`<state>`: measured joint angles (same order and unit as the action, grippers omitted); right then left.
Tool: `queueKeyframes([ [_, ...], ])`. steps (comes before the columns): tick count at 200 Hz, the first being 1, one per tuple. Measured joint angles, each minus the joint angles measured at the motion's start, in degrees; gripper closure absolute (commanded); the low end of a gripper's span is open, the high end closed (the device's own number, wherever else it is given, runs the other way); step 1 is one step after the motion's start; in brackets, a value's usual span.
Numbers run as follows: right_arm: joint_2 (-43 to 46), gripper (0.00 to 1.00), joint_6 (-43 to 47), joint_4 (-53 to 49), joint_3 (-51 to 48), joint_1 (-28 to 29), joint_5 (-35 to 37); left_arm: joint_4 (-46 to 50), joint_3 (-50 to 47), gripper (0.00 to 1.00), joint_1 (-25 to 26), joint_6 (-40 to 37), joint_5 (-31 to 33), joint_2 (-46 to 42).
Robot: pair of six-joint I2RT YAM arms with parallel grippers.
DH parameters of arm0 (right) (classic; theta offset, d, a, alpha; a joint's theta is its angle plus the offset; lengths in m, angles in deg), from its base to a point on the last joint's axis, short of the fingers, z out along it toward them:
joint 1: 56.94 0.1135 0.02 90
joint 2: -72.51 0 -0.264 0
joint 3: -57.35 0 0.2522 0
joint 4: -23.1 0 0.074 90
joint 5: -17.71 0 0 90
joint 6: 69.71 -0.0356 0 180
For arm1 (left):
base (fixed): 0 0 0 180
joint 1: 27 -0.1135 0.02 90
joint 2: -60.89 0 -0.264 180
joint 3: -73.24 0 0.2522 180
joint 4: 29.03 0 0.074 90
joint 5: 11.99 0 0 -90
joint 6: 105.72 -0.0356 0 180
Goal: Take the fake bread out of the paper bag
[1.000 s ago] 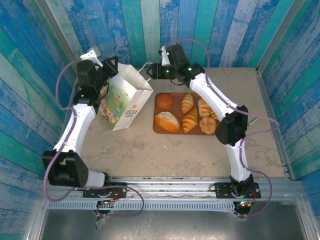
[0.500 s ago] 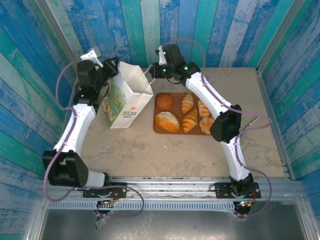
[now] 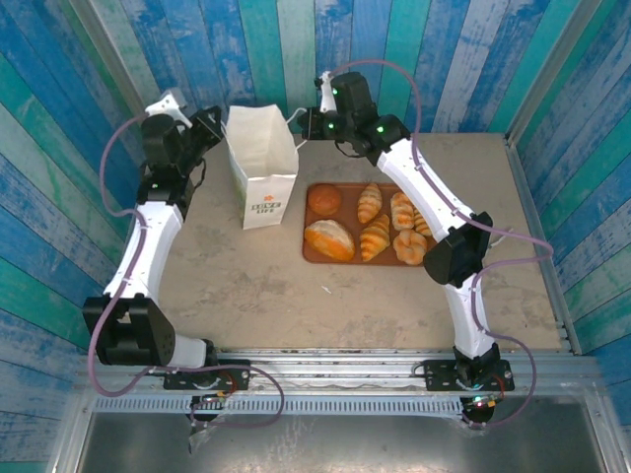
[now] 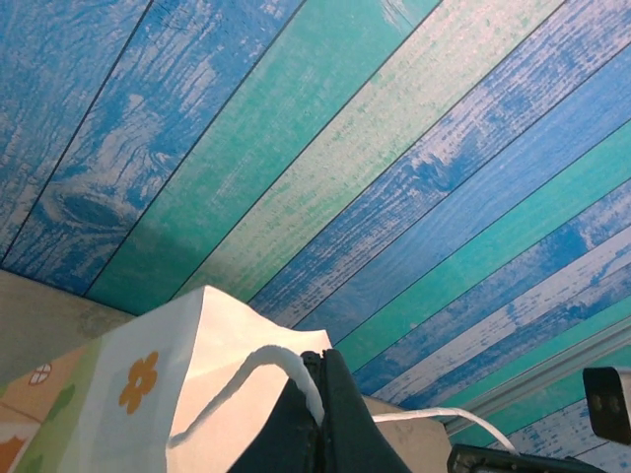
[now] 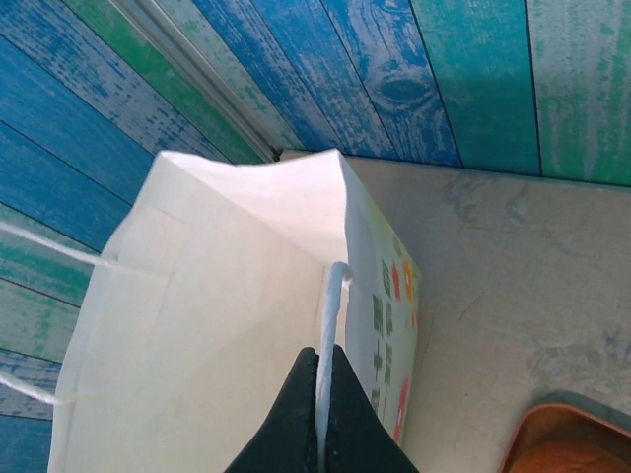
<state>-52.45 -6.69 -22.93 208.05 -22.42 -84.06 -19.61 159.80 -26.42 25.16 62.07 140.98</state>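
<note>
The white paper bag stands upright at the back left of the table, mouth open, its "LOVE LIFE" narrow side facing me. My left gripper is at its left rim, and in the left wrist view that gripper is shut on a white loop handle. My right gripper is at the right rim; in the right wrist view it is shut on the other loop handle. The fake bread lies on a brown tray: a round bun, an oval loaf, croissants and ridged rolls. The bag's bottom is hidden.
The tray sits just right of the bag, and its corner shows at the lower right of the right wrist view. Blue and green plank walls close in the back and sides. Bare tabletop lies in front of the bag and tray.
The right gripper has shut on the bag's handle. The right arm has risen a little, and the tilted bag now stands upright with its narrow side to the front.
</note>
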Motion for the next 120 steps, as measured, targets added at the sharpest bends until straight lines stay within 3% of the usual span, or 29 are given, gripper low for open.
queueKeyframes([
  [77, 0.0, 0.93, -0.1, 0.2, 0.9, 0.0, 0.0, 0.2, 2.6, 0.93, -1.1, 0.1, 0.0, 7.3],
  [89, 0.0, 0.87, -0.1, 0.2, 0.9, 0.0, -0.2, 0.6, 3.4, 0.84, -1.1, 0.1, -0.1, 8.4],
  [120, 0.0, 0.52, 0.4, -0.2, 0.9, 0.0, -0.7, 2.5, 4.3, 0.53, -1.2, 0.0, -0.5, 9.2],
])
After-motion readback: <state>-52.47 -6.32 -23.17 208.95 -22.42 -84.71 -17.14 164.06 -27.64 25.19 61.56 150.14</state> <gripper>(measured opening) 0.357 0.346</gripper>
